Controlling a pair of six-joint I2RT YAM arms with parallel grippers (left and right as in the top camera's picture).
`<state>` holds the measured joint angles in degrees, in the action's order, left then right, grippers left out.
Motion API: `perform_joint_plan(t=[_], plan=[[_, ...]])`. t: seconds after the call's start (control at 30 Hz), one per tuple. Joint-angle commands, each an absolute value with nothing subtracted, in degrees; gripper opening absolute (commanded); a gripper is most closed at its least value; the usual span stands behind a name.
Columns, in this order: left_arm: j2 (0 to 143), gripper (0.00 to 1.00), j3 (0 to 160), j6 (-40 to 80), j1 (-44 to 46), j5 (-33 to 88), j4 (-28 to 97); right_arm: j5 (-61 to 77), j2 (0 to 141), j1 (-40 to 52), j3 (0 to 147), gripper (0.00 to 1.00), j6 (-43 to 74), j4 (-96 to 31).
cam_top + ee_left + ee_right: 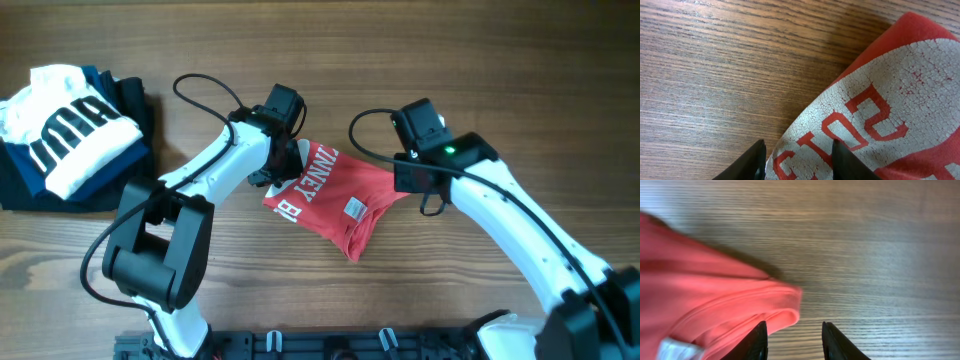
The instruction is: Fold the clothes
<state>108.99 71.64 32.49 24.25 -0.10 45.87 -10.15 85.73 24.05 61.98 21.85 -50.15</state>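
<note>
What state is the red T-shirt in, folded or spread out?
Folded: the red T-shirt lies in a small doubled-over bundle, layered edges showing.

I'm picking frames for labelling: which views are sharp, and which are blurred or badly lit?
Overhead: sharp, evenly lit, soft shadows beside the red T-shirt. Left wrist: crisp, cracks in the white lettering and the table grain clear. Right wrist: blurred, shirt hem and grain smeared, dark shadow under the cloth.
</note>
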Motion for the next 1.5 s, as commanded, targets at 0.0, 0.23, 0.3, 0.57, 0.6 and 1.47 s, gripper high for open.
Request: perform_joint_plan(t=[0.0,0.23,0.3,0.57,0.6,1.47], plan=[[109.91,0.42,72.20,33.28,23.99,0.21,45.89,4.12,84.05,23.97,62.13,0.36,10.24,-49.21],[109.91,0.42,72.20,33.28,24.01,1.10,46.06,11.53,86.91,23.97,60.49,0.36,12.40,-46.70],[109.91,0.42,72.20,33.28,24.01,1.10,46.39,12.05,87.92,23.97,59.40,0.35,12.62,-45.43],[109.91,0.37,72.16,33.30,24.05,1.08,52.23,12.14,94.98,23.97,57.60,0.35,12.38,-42.68],[109.91,0.37,72.14,33.30,24.05,1.08,53.41,12.14,95.83,23.97,57.60,0.35,12.38,-42.17],[107.85,0.13,65.47,33.21,24.38,4.49,56.42,-10.74,102.87,23.90,57.76,0.56,13.54,-31.70]])
